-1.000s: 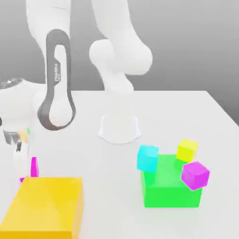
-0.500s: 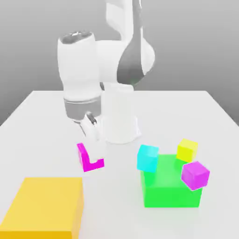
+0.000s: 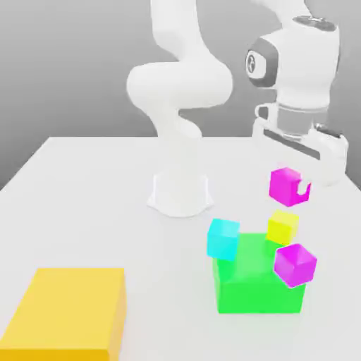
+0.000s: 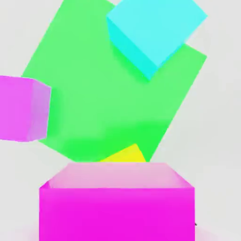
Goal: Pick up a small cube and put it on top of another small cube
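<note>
My gripper [image 3: 300, 185] is shut on the small hot-pink cube [image 3: 288, 186] and holds it in the air at the exterior view's right. Just below it, a short gap away, sits the small yellow cube [image 3: 283, 226] on the far corner of the big green block [image 3: 257, 285]. In the hand view the pink cube [image 4: 116, 202] hangs in front of the camera and hides most of the yellow cube [image 4: 123, 154], of which a sliver peeks out past its edge.
A small cyan cube [image 3: 223, 237] and a small violet-purple cube [image 3: 295, 264] also rest on the green block's edges. A large yellow block [image 3: 67, 314] lies at the exterior view's lower left. The arm's white base [image 3: 180, 194] stands mid-table.
The arm has swung from the exterior view's left, beside the large yellow block, across to the right, carrying the pink cube up to a spot above the yellow cube.
</note>
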Controlling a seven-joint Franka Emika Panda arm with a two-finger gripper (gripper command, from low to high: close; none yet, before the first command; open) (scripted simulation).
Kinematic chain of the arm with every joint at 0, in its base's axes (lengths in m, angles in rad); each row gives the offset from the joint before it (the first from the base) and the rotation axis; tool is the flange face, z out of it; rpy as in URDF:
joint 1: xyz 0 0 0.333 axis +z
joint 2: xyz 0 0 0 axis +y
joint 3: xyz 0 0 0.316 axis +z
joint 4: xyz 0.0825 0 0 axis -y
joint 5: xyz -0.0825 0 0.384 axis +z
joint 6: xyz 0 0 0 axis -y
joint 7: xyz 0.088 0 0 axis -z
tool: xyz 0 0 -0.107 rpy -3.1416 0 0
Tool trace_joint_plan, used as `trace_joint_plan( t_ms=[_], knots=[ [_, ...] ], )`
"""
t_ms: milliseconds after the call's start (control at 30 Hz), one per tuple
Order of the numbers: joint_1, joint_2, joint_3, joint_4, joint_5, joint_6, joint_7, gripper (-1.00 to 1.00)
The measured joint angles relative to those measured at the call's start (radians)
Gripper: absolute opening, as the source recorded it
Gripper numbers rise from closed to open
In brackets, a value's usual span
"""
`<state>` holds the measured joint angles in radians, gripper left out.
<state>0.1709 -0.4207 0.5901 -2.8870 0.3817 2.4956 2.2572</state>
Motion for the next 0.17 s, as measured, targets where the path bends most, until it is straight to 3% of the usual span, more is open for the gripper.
trace_joint_plan(
  t_ms=[33, 67, 167],
  knots=[
    [-0.004, 0.032, 0.011, -0.008, 0.000, 0.040, 0.004, -1.00],
    [-0.006, 0.053, 0.018, -0.014, 0.000, 0.067, 0.006, 1.00],
    [-0.006, 0.053, 0.018, -0.014, 0.000, 0.067, 0.006, 1.00]
  ],
)
